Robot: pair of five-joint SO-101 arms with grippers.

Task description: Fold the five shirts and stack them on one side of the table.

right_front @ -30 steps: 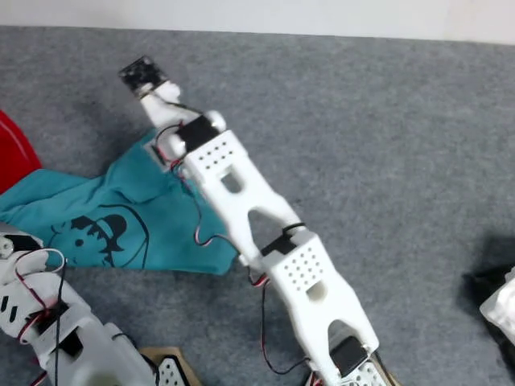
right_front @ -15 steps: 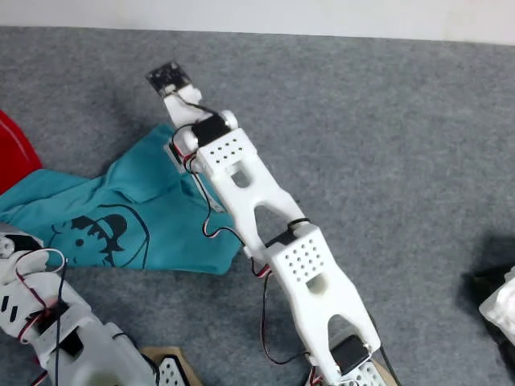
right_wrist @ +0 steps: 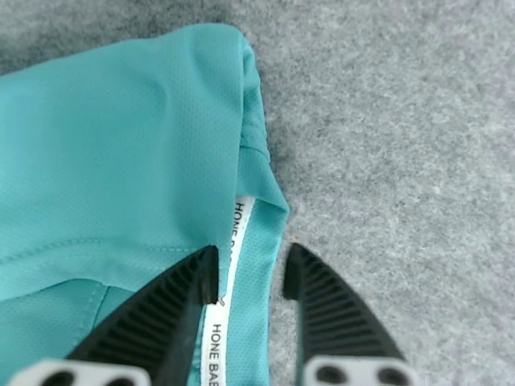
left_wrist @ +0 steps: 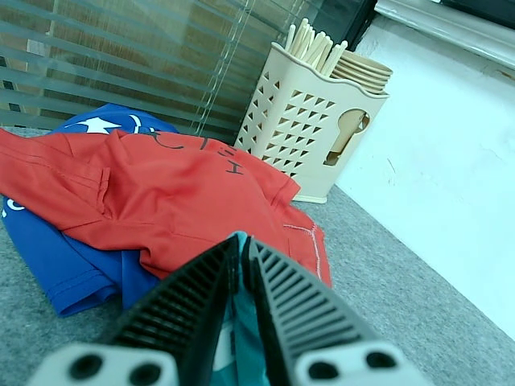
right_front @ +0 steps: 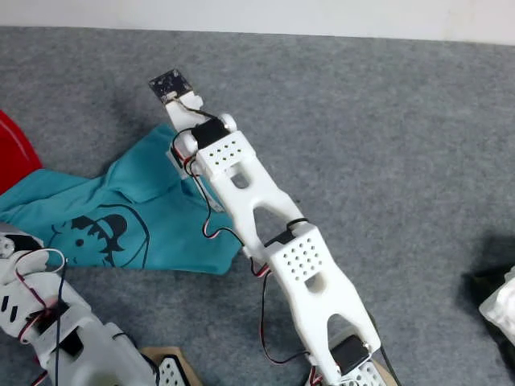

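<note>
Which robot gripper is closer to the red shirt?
Left. The left gripper points at the red shirt, which lies just ahead of it. The right gripper is over the other edge of the teal shirt, farther from the red one.

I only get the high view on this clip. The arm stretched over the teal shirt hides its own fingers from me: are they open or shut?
Observer: Open. The right gripper straddles the teal shirt's edge, beside a white label.
Operator: And the other arm, down in my lower corner?
Observer: The left gripper has its fingers shut, with teal cloth showing between them.
Operator: Any more shirts past the red patch at my left edge?
Observer: Yes, the red shirt lies partly over a blue shirt.
</note>
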